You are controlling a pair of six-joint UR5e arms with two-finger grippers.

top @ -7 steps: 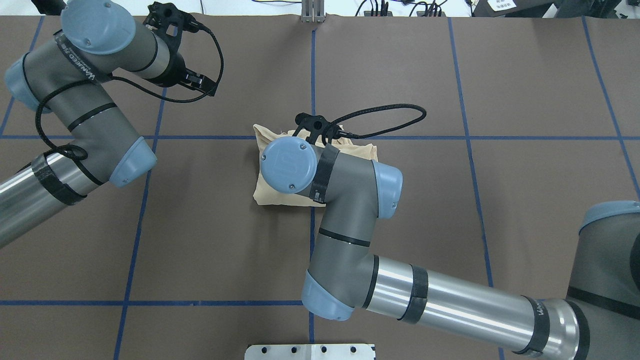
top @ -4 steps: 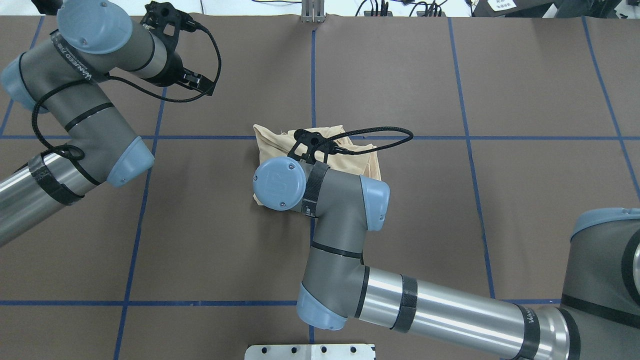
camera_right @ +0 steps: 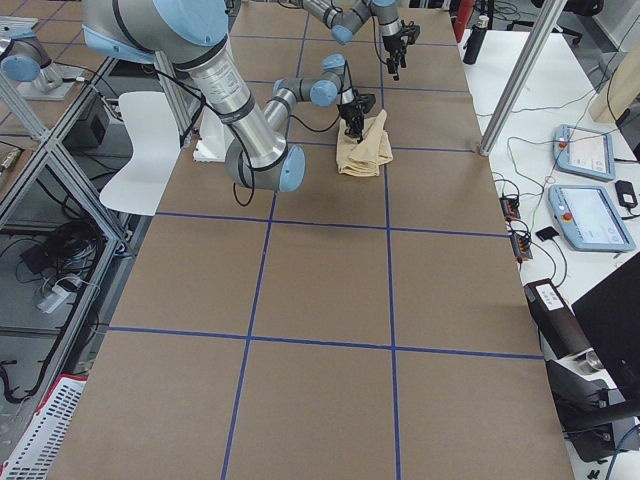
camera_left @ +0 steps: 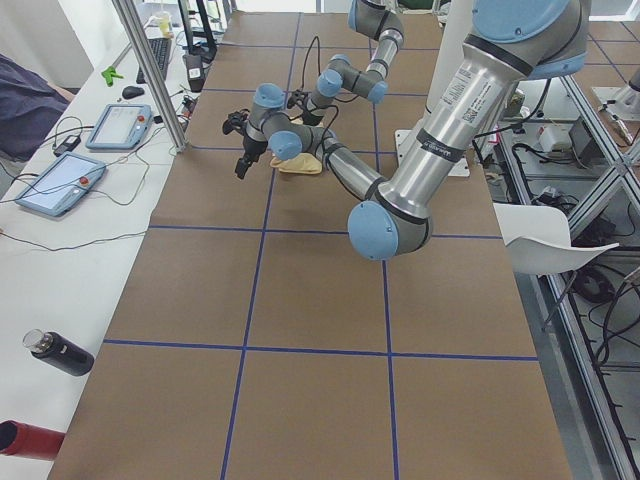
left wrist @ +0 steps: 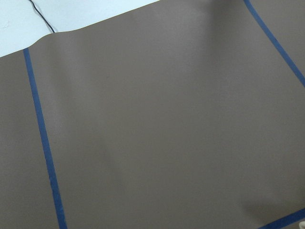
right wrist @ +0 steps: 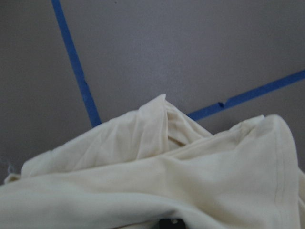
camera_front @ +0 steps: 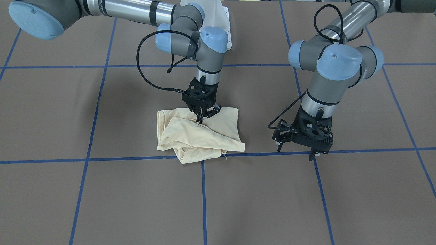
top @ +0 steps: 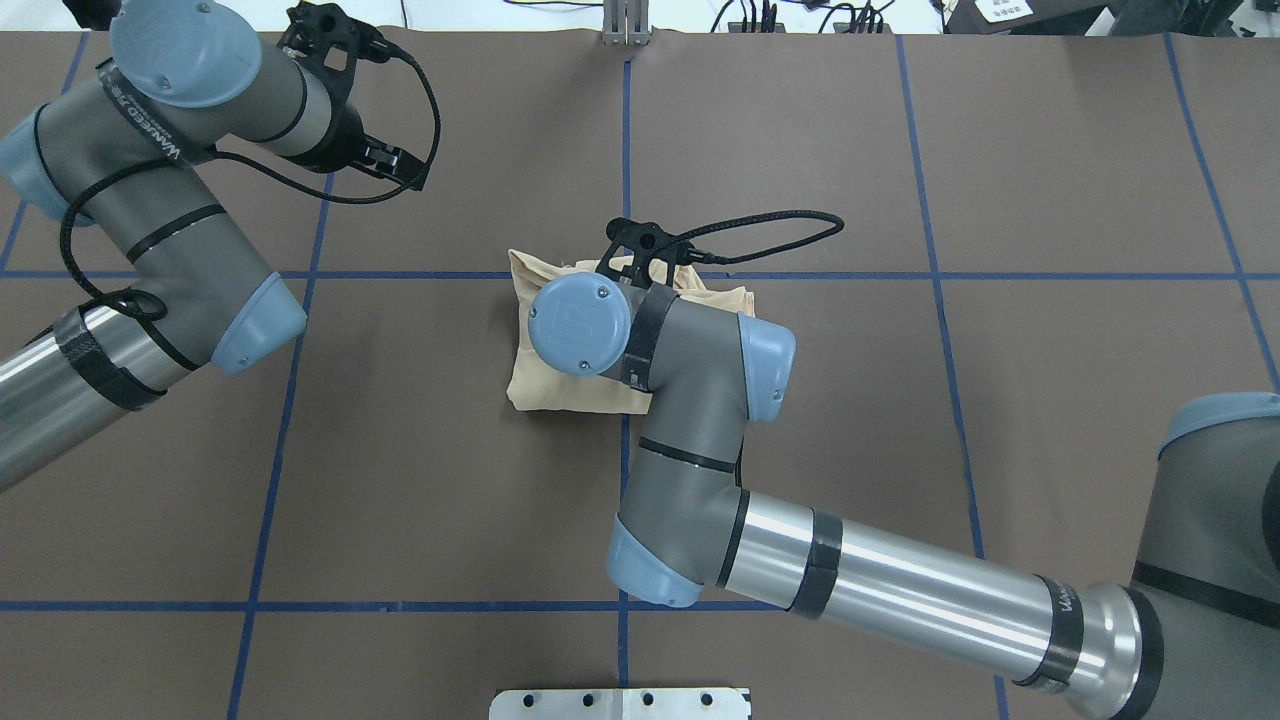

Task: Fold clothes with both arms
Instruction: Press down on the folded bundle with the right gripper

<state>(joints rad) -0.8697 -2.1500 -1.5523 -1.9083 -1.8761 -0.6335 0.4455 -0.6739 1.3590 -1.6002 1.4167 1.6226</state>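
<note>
Over the left half of the bench, toward its far edge, my left hand hangs with its fingers spread wide and nothing between them, tips pointing down at bare brown surface. Its wrist camera shows me that surface and blue tape lines. It is well apart from the shirt.

At mid-bench the cream-yellow shirt lies as a rumpled, roughly square bundle of layers where two tape lines cross, its far edge lapping over the crosswise line.

My right hand points down at a slant over the side of the bundle nearest the robot's base, one fingertip touching the top layer. Its fingers are almost shut, and I see no cloth caught between them. Through the right wrist camera, ridged folds of cloth fill the lower part of the view.
</note>
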